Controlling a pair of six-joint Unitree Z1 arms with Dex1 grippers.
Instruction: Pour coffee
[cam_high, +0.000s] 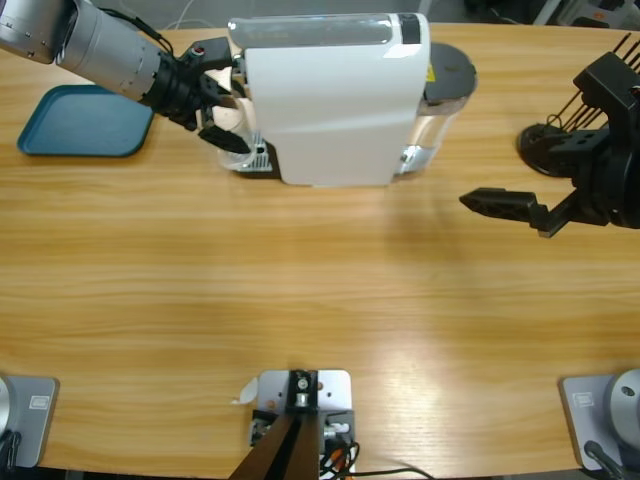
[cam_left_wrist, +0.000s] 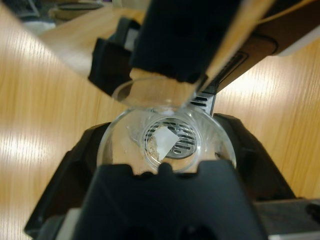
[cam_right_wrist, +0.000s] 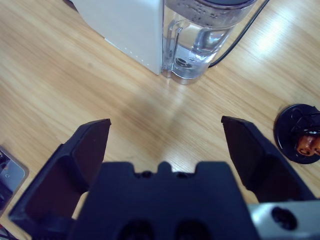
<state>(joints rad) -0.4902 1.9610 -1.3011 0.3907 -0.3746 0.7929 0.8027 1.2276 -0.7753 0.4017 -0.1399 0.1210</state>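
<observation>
Glass cup (cam_left_wrist: 167, 145), clear, thin-walled, light and slippery, sits on the coffee machine (cam_high: 335, 100) drip grate, upper left of high view; left gripper (cam_high: 215, 105) clasps its sides. Right gripper (cam_high: 505, 205) hangs released. Grip mid-wall, gently.

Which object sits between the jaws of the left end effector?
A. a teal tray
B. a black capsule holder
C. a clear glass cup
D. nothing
C: in the left wrist view the clear glass cup stands between the left end effector jaws, over the machine's drip grate.
</observation>
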